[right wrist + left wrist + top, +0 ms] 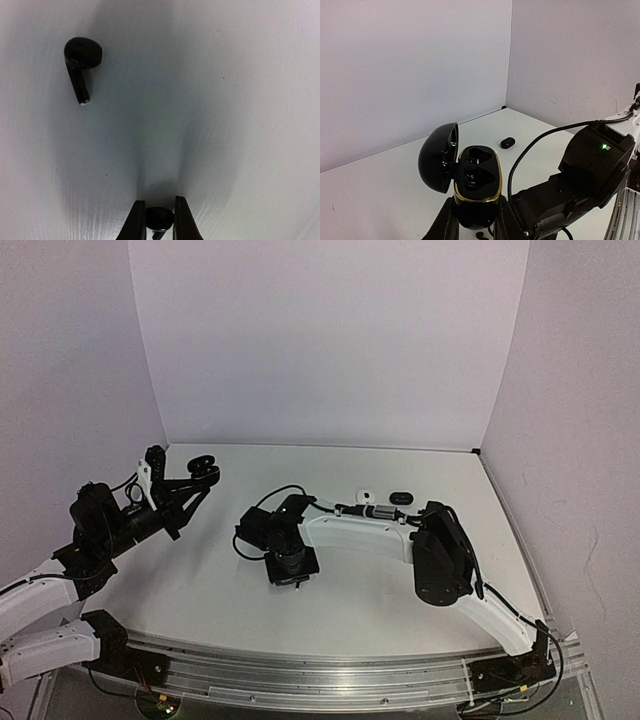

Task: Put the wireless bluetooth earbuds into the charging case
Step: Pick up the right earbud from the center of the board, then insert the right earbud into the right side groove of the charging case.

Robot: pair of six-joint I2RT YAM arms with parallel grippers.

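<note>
Where the right fingers [139, 225] meet the bench [240, 125], we find them clenched on a black earbud [160, 218]. A second black earbud [80, 62] lies loose farther out, well apart. The left fingers [444, 227] grasp the black, gold-rimmed charging case [477, 185], raised off the bench, its lid [438, 157] swung open. Beyond it, a small closed black case [508, 142] rests near the back wall.

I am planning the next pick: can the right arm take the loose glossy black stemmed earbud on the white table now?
Probably not yet: the right gripper pinches another small black earbud. Otherwise nothing lies between it and the loose glossy black stemmed earbud.
</note>
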